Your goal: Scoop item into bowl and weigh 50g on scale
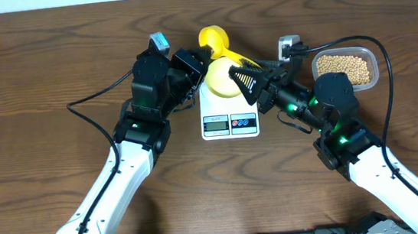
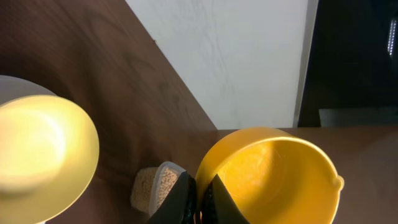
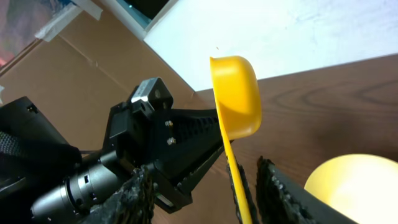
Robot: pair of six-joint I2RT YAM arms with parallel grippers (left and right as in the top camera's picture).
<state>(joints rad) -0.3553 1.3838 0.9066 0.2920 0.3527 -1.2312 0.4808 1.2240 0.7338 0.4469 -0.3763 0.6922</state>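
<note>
- A clear rectangular plastic tub [image 1: 376, 70] stands on the brown wooden counter [image 1: 37, 87], to the right of the scale, with a layer of small round tan beans [image 1: 342, 63] in it.
- A small round pale yellow bowl [image 1: 217, 85] sits on the platform of the white flat digital scale [image 1: 229, 123]. Its inside shows plain yellow (glare hides any detail).
- A yellow handled plastic scoop [image 2: 267, 177] hangs in the air behind the bowl, its cup bare inside.
- The left gripper [image 2: 199, 202] is pinched tight on the scoop beside the cup.
- The right gripper [image 3: 205, 186] is parted, with a finger on either side of the handle, not clamped.
</note>
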